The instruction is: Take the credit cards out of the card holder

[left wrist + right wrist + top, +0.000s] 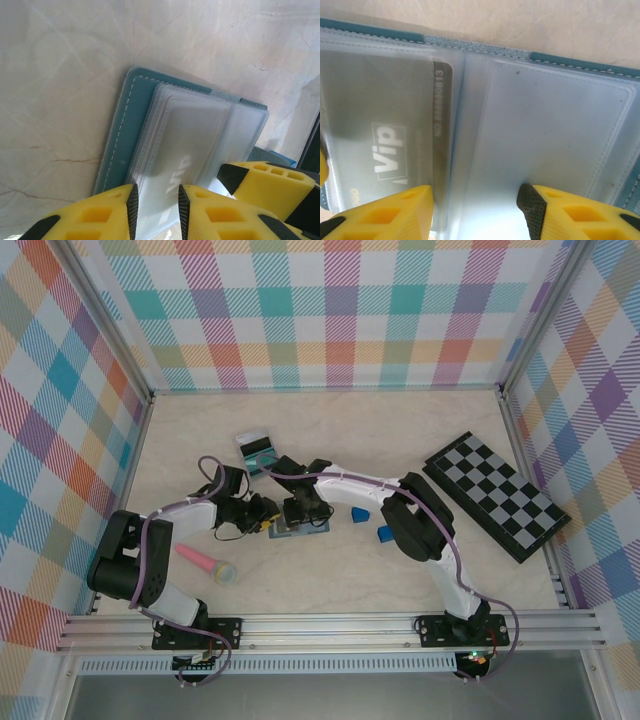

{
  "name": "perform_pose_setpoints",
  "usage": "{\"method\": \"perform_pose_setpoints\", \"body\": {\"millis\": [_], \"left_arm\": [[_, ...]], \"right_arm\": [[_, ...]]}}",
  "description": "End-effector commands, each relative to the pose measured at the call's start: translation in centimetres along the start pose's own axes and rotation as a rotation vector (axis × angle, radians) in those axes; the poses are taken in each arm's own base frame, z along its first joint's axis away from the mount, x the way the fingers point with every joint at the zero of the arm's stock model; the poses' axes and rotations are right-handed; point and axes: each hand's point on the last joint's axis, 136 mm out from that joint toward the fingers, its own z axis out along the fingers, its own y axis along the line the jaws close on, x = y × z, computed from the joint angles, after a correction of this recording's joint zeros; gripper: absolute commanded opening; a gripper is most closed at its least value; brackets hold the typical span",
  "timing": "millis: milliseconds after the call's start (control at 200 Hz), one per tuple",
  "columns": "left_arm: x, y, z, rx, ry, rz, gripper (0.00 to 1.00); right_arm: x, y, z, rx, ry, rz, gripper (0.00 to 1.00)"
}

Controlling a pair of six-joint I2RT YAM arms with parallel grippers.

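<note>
Pressing in from either side, both grippers meet over the card holder [308,531], which lies open and flat on the table [400,440].

Left gripper [156,207]: yellow fingers drawn close, a narrow gap between them. The near edge of the holder's clear sleeves shows in that gap. Cannot tell whether the sleeve is pinched or merely lies under the tips. The slate-blue cover with white stitching extends ahead and to the left of the fingers. A yellow finger [265,185] of the other arm sits just beside it, to the right.

Right gripper [476,210]: jaws about half open, nothing between them. Tips are at the sleeves, on either side of the holder's fold. Contact not certain.

Grey credit card [385,150], printed "Vip", sits inside the sleeve ahead of the right gripper's left finger. The sleeve ahead of the other finger looks clear.

Teal-green item lies loose on the table, beyond both grippers.

Two blue cubes [359,513] sit near the right gripper, on the side away from the left gripper. Checkerboard [495,495] is well apart the same way.
</note>
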Motion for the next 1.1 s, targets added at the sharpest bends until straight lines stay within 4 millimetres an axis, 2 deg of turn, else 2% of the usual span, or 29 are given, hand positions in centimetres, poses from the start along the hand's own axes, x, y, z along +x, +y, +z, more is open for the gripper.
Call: {"method": "perform_pose_setpoints", "body": {"millis": [0, 240, 560, 955, 1095], "left_arm": [[0.3, 0.5, 0.1, -0.053, 0.015, 0.032, 0.30], [0.4, -0.2, 0.3, -0.032, 0.043, 0.054, 0.32], [1.0, 0.9, 1.2, -0.053, 0.078, 0.047, 0.31], [1.5, -0.7, 1.0, 0.016, 0.114, 0.104, 0.24], [1.6, -0.9, 0.9, 0.018, 0.118, 0.113, 0.24]], "right_arm": [[2.7, -3.6, 3.3, 0.122, 0.127, 0.033, 0.53], [2.8, -3.3, 3.3, 0.107, 0.130, 0.034, 0.53], [2.8, -3.1, 3.4, 0.094, 0.132, 0.035, 0.53], [3.0, -2.9, 3.5, 0.076, 0.140, 0.033, 0.51], [3.0, -2.8, 3.5, 0.071, 0.140, 0.034, 0.51]]}}
